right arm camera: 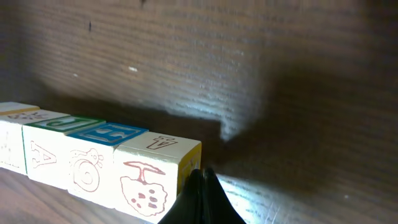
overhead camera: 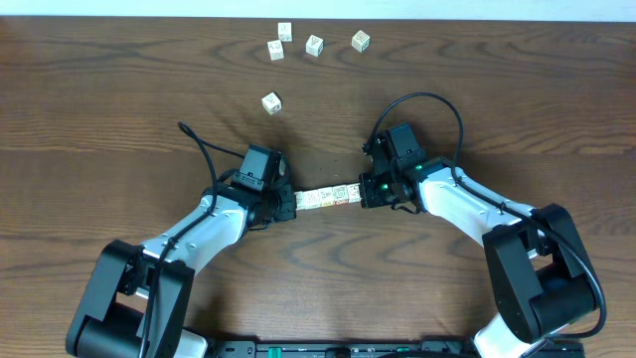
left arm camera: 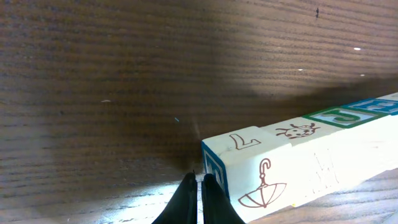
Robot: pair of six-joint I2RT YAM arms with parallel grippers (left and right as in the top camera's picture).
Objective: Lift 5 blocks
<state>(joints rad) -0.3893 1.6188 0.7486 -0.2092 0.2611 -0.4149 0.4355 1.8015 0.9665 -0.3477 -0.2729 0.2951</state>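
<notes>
Left claw point(left arm camera: 199, 193) pressed together, tips pushing against block row point(left arm camera: 280, 165) end, on side facing other claw. Right claw point(right arm camera: 202, 186) also pressed together, pushing opposite end. Both likely squeezing endwise, clamping all five as one bar for lifting.

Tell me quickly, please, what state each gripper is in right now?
Left gripper: closed, empty, its tip against one end of the row of blocks.
Right gripper: closed, empty, its tip against the row's other end.
</notes>
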